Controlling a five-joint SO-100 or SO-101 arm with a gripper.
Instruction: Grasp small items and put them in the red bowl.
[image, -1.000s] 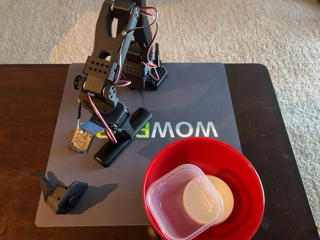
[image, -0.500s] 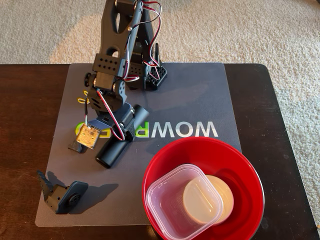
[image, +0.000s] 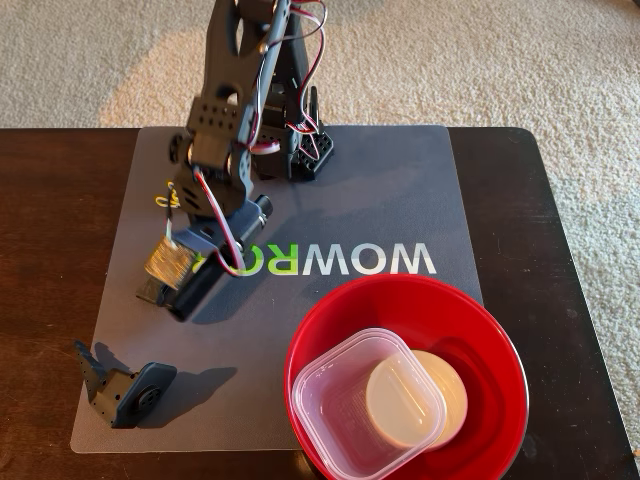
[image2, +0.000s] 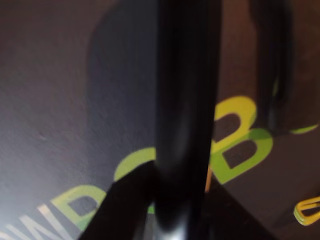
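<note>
My gripper (image: 205, 262) is shut on the slim black remote (image: 190, 292) over the left part of the grey mat (image: 380, 190). The remote hangs tilted, its lower end close to the mat. In the wrist view the remote (image2: 185, 110) runs as a blurred black bar up the middle, held between the jaws of the gripper (image2: 175, 205) at the bottom. The red bowl (image: 500, 345) stands at the front right. In it lie a clear square tub (image: 335, 400) and a small beige bowl (image: 448, 395). A dark grey plastic part (image: 125, 385) rests at the mat's front left corner.
The mat lies on a dark wooden table (image: 60, 220), with beige carpet (image: 480, 60) beyond the far edge. The arm's base (image: 300, 150) is at the mat's back edge. Green and white lettering (image: 370, 258) crosses the mat's middle.
The remote lay flat on the mat one second ago. The gripper has since closed on it and swung it left, tilting it up off the mat.
</note>
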